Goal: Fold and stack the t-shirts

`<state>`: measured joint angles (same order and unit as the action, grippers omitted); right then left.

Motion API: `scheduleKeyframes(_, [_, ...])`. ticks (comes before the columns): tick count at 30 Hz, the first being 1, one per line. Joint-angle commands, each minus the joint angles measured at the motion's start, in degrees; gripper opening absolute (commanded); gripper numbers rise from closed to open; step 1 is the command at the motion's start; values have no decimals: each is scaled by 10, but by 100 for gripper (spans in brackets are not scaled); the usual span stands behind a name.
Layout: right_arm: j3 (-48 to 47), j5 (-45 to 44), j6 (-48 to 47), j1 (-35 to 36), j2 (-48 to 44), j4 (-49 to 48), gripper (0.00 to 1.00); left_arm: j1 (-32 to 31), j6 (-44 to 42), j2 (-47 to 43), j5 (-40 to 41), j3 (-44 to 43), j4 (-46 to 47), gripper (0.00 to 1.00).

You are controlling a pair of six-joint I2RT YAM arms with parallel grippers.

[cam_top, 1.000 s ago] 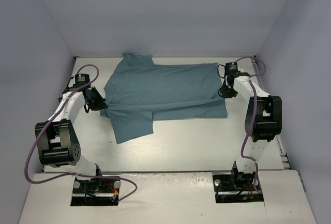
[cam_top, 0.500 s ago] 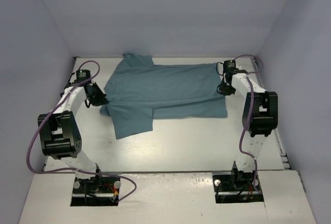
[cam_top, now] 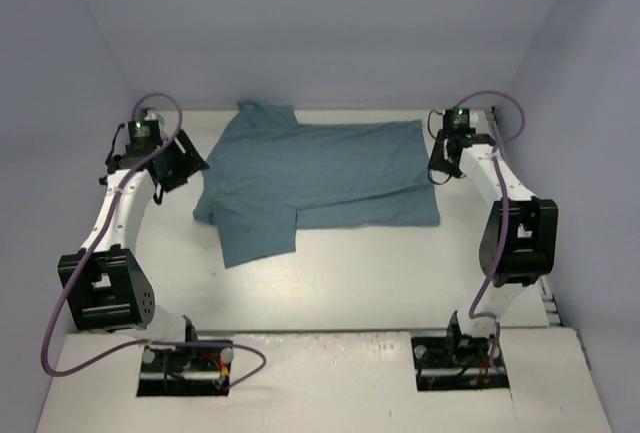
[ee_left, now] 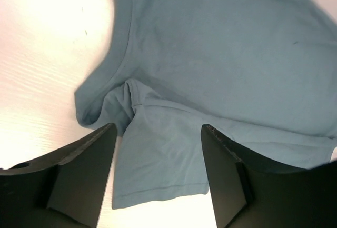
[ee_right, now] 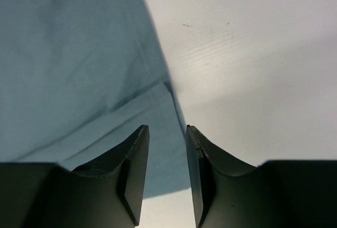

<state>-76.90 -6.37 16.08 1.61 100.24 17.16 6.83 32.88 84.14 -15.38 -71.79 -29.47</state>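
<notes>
Two grippers at the teal t-shirt's (cam_top: 320,173) side edges: left gripper (ee_left: 158,130) spread wide, right gripper (ee_right: 166,129) narrowly parted, apparently empty.

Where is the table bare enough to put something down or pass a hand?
Widest bare patch: the table between the t-shirt and the arm bases. Crowded: both side strips beside the t-shirt, where the left gripper and right gripper hover open.

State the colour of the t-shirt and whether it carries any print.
The t-shirt is plain dusty teal, unprinted; seen best from the top external view.
</notes>
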Motion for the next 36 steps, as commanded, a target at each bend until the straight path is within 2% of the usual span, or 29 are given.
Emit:
scheduleKeyframes(1, [78, 47, 13, 5, -91, -24, 30, 4, -26, -28, 20, 52, 7, 58])
scheduleKeyframes(7, [176, 91, 21, 5, -104, -75, 19, 2, -32, 12, 28, 83, 27, 44])
scheduleKeyframes(14, [238, 102, 23, 4, -91, -125, 14, 2, -37, 75, 42, 82, 56, 44])
scheduleKeyframes(21, [272, 100, 34, -23, -65, -133, 14, 1, -20, 125, 56, 93, 64, 43])
scheduleKeyframes(30, [301, 81, 63, -73, -62, -119, 14, 3, -19, 132, 98, 104, 21, 35])
scheduleKeyframes(36, [309, 43, 80, -74, -109, -86, 14, 11, -14, 66, 122, 138, -11, 35])
